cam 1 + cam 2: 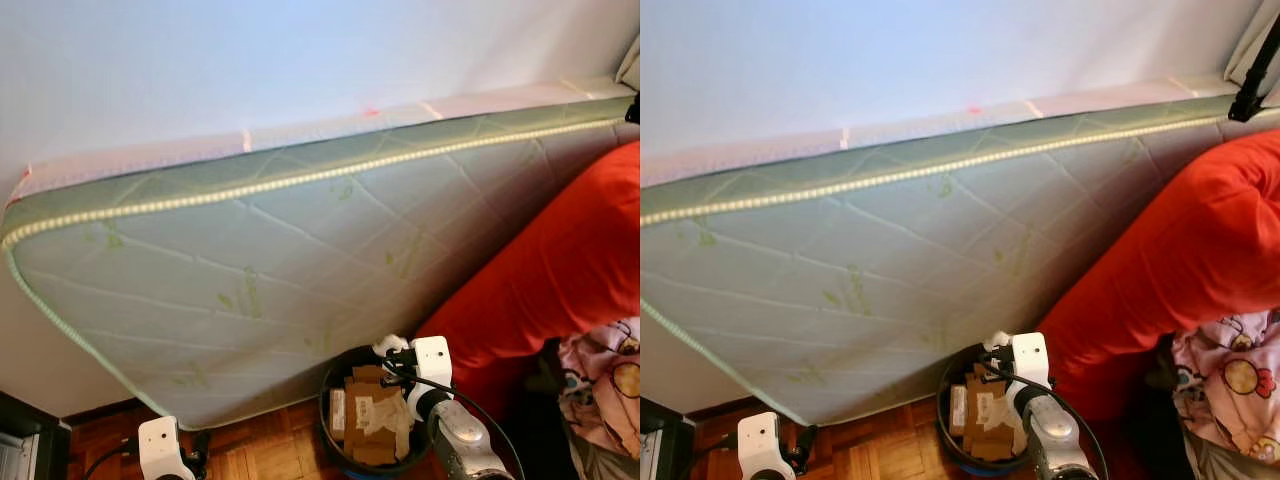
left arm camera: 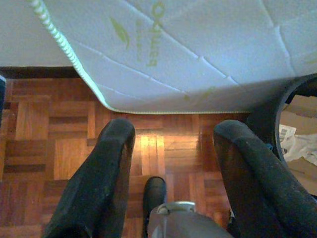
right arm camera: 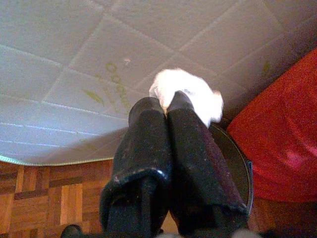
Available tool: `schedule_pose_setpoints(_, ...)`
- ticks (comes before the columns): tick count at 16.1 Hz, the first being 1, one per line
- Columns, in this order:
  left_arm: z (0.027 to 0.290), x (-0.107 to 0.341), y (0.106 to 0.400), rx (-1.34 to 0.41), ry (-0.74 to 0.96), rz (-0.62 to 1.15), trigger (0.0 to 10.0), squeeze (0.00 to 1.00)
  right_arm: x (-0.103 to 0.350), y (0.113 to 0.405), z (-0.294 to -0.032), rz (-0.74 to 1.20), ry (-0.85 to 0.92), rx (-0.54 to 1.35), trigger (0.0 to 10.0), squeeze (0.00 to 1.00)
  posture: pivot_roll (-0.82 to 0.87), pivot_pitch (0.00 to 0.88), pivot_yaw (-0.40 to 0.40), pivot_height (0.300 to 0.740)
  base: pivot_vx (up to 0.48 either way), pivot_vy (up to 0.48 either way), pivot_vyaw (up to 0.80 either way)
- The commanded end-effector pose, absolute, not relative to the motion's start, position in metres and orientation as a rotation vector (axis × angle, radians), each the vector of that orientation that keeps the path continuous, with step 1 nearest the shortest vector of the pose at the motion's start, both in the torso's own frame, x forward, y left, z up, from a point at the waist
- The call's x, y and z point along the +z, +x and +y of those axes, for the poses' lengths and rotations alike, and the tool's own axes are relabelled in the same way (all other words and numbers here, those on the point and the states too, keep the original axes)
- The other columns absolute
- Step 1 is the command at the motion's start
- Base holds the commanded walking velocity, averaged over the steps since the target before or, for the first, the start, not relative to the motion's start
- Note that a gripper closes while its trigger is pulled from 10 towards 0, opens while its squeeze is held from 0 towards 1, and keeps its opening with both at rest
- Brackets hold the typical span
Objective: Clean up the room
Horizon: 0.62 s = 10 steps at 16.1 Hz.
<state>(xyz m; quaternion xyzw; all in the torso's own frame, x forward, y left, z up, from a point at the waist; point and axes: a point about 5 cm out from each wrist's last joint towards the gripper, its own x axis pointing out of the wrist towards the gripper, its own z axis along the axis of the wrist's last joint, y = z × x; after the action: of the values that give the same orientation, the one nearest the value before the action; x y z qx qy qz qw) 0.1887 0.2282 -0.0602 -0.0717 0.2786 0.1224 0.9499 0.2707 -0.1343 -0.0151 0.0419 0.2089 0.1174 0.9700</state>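
Leaning against the pale wall, a quilted mattress [image 1: 270,270] with green piping stands on edge across most of the head view. Toward three o'clock a red cover [image 1: 560,270] bulges, with patterned pink fabric [image 1: 605,385] below it. At six o'clock, on the parquet floor [image 2: 54,134], sits a black bin [image 1: 335,440] holding torn cardboard [image 1: 370,415]. Just above its rim at twelve o'clock, the right gripper [image 3: 166,101] pinches a white crumpled wad [image 3: 190,91] between pressed-together fingers. Toward seven o'clock the left gripper [image 2: 171,136] hangs spread wide, holding nothing, over the floor.
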Motion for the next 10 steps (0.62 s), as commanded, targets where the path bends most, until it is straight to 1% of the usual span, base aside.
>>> schedule_pose_setpoints(1, 0.2267, -0.0645, 0.1815, 0.256, -0.157, 0.588, 10.0, 0.0, -0.0192, 0.2664, -0.1356, 0.439, 0.087, 0.236, 10.0, 0.0, 0.09, 0.12, -0.047, 0.68, 0.0, 0.0, 0.0)
schedule_pose_setpoints(5, 0.2247, -0.0652, 0.181, 0.253, -0.159, 0.589, 10.0, 0.0, -0.0223, 0.2645, -0.1374, 0.463, 0.083, 0.219, 10.0, 0.0, 0.09, 0.144, -0.047, 0.68, 0.0, 0.0, 0.0)
schedule_pose_setpoints(10, 0.2284, -0.0688, 0.1739, 0.262, -0.163, 0.622, 10.0, 0.0, -0.0267, 0.263, -0.1333, 0.515, 0.07, 0.219, 10.0, 0.0, 0.1, 0.159, -0.043, 0.68, 0.0, 0.0, 0.0)
